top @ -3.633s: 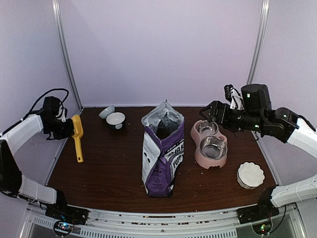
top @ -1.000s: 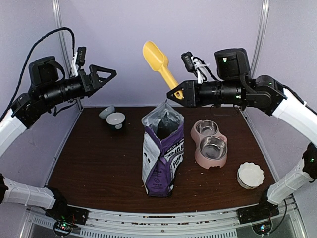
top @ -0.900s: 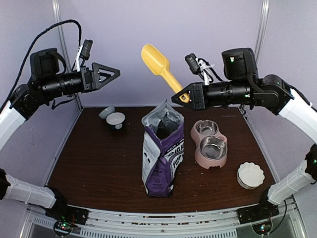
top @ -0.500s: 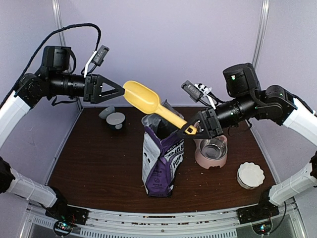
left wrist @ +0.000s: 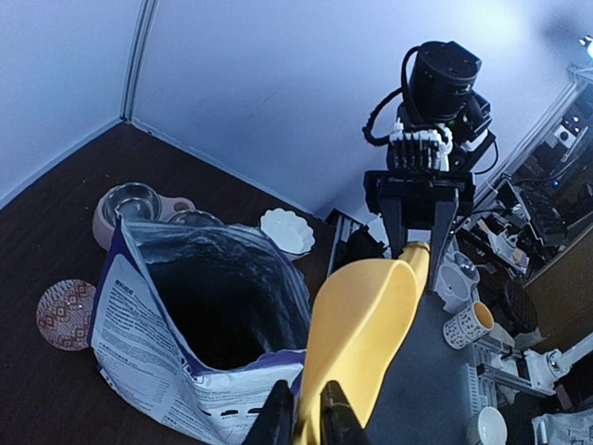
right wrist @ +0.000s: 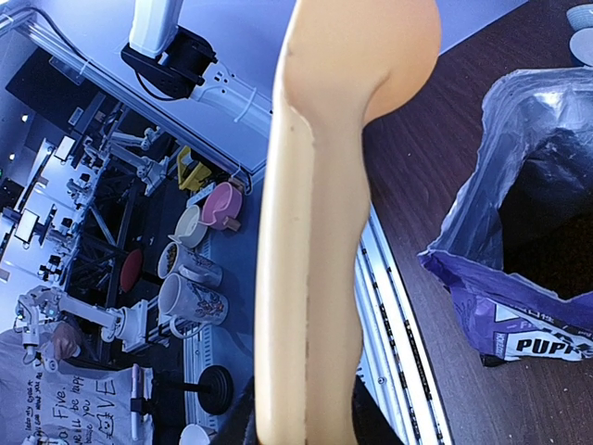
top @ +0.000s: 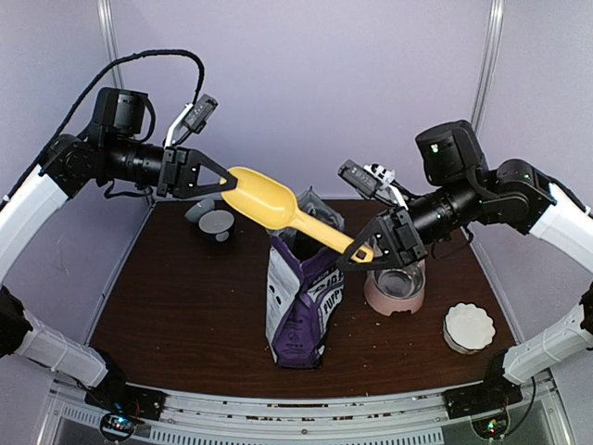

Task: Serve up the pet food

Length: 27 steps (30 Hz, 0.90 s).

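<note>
At the left of the top view, the left gripper (top: 222,183) has swung in from the upper left and now meets the front lip of the scoop (top: 264,201). In its wrist view the fingers sit either side of that lip, close together; we cannot tell whether they press it.

The scoop, a second ago tilted high against the back wall, now is held slanted over the mouth of the bag (top: 301,306). We judge that scooping is about to begin and nothing is served yet.

The bag stands upright and open at centre. Its inside is dark, and the kibble down there shows in the right wrist view, but none on the scoop.

Right of it, the right gripper (top: 363,254) pinches the handle's end. The feeder (top: 394,297) sits behind it, and both its steel bowls look empty in the left wrist view. The white dish (top: 468,326) at lower right is empty too.
</note>
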{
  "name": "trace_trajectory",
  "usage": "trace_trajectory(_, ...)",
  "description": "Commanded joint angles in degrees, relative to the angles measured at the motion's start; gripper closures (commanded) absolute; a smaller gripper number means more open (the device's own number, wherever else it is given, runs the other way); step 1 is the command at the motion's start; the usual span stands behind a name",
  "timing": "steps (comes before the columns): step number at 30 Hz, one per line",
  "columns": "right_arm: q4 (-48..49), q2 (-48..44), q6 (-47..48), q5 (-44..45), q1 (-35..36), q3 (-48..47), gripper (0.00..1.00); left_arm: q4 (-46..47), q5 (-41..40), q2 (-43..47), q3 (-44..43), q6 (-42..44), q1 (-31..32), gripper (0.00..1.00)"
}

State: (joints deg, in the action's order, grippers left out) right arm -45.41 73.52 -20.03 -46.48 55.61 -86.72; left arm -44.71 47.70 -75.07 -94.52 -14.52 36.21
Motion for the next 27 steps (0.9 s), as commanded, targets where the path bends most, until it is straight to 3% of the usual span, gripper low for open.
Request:
trace_trajectory(1,-1.1,0.2,2.2,-1.2,0.2,-2.4,0.93,1.5,4.1,-0.3,-0.6,0.8,-0.1,0.9)
trace_trajectory(4,-0.7,0.4,2.1,-0.1,0.2,-2.3,0.91,1.5,5.1,-0.2,0.2,1.0,-0.1,0.98)
trace_trajectory(9,6.4,-1.5,-1.3,3.2,0.0,0.9,0.79,2.4,4.3,1.1,2.2,0.6,-0.1,1.0)
trace_trajectory(12,12.1,-3.0,-4.6,5.3,0.0,3.8,0.53,7.0,2.5,2.8,5.4,-2.4,-0.1,1.0)
trace_trajectory(13,14.3,-3.6,-6.4,5.8,0.0,5.2,0.36,9.1,1.7,3.7,6.7,-3.9,-0.1,1.0)
trace_trajectory(15,20.1,-5.1,-9.4,7.4,0.0,8.3,0.18,13.4,0.1,4.9,9.1,-7.1,-0.1,1.0)
trace_trajectory(17,26.2,-7.5,-12.2,10.4,-0.1,12.6,0.08,17.6,-1.0,5.9,11.5,-9.7,-0.1,1.0)
trace_trajectory(19,31.1,-9.7,-15.1,16.1,0.0,17.1,0.02,20.3,-3.6,6.6,13.2,-12.0,-0.1,1.0)
trace_trajectory(24,46.6,-13.6,-24.6,24.5,0.1,27.3,0.0,30.7,-7.3,9.2,19.1,-18.7,-0.1,1.0)
trace_trajectory(27,52.3,-14.2,-27.3,27.5,0.5,29.8,0.0,30.6,-8.1,9.2,19.2,-18.9,-0.1,1.0)
